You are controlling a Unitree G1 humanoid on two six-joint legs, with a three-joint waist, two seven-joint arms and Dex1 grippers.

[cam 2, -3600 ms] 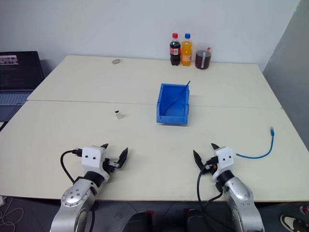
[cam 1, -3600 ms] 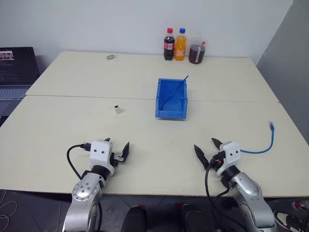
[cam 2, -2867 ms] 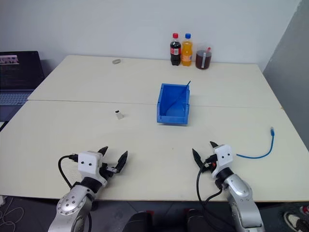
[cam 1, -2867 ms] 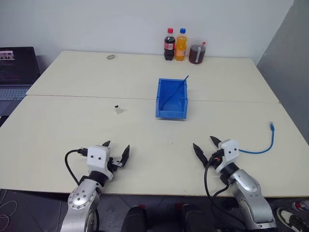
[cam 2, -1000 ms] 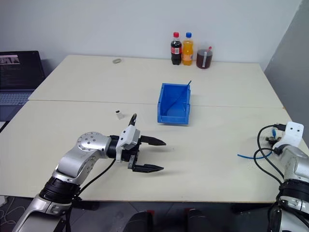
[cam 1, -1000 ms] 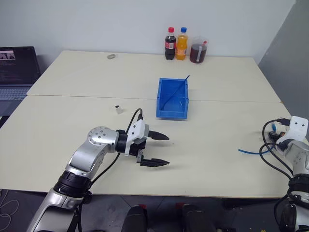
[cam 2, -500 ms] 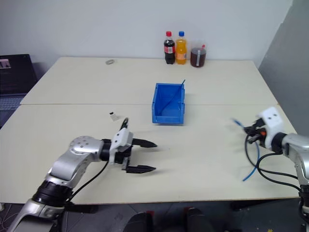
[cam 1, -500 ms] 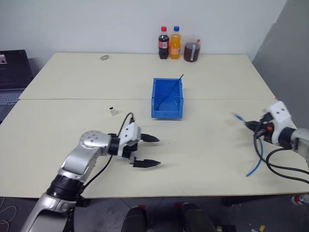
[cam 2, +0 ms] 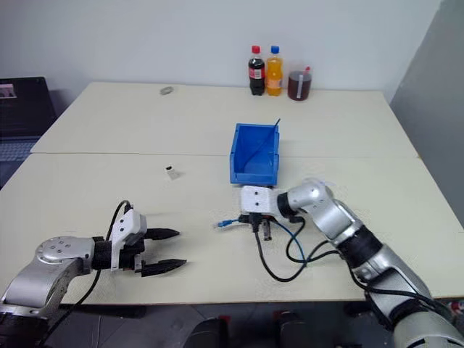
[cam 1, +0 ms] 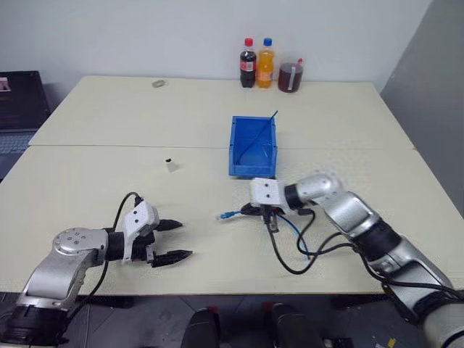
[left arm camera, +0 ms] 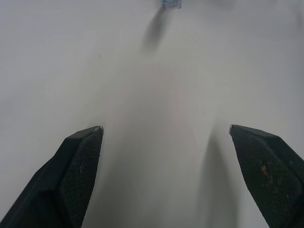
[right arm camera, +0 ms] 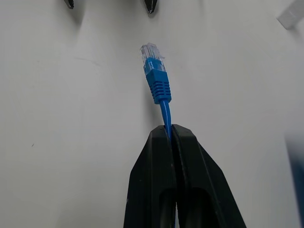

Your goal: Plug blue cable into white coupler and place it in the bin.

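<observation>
The blue cable (right arm camera: 157, 83) is pinched just behind its clear plug (cam 1: 228, 214) by my shut right gripper (right arm camera: 170, 129), which hangs low over the table in front of the bin (cam 1: 233, 148). The plug points toward my left gripper (cam 1: 181, 240). The rest of the cable trails back under the right arm (cam 1: 291, 225). The left gripper (left arm camera: 165, 128) stands open and empty near the table's front left, a short gap from the plug. The white coupler (cam 1: 170, 164) stands alone on the table, left of the bin and beyond the left gripper.
Two bottles (cam 1: 249, 64) and a jar of dark liquid (cam 1: 290, 76) stand at the table's far edge. A small ring (cam 1: 158, 83) lies far left of them. A laptop (cam 1: 20, 98) sits off the left side. Black arm wires (cam 1: 286, 259) loop on the table.
My right gripper has swept from the table's right edge to the middle, carrying the cable's plug end with it. The left gripper has drawn back toward the left.
</observation>
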